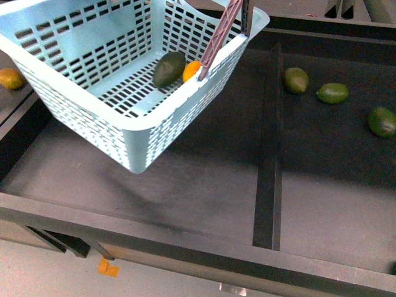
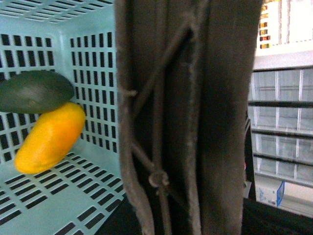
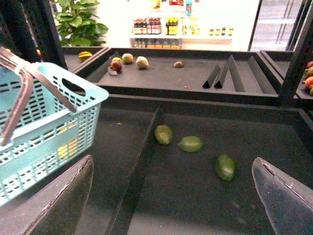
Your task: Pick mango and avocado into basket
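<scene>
The teal basket (image 1: 93,105) hangs tilted above the left part of the dark shelf, lifted by its brown handle (image 1: 219,37). Inside it, the dark green avocado (image 1: 168,68) and the yellow-orange mango (image 1: 191,70) lie touching against the far wall. The left wrist view shows the avocado (image 2: 34,90) resting on the mango (image 2: 49,139), with the handle (image 2: 186,117) filling the middle. My left gripper (image 2: 183,205) is shut on that handle, its fingers hidden behind it. My right gripper (image 3: 171,205) is open and holds nothing, above the right compartment, with the basket (image 3: 44,132) off to one side.
Three green avocados (image 1: 296,80) (image 1: 333,93) (image 1: 382,121) lie loose in the right compartment. A raised divider (image 1: 267,185) separates the two compartments. A yellow-orange fruit (image 1: 10,78) sits at the far left. A further shelf (image 3: 161,73) behind carries several fruits.
</scene>
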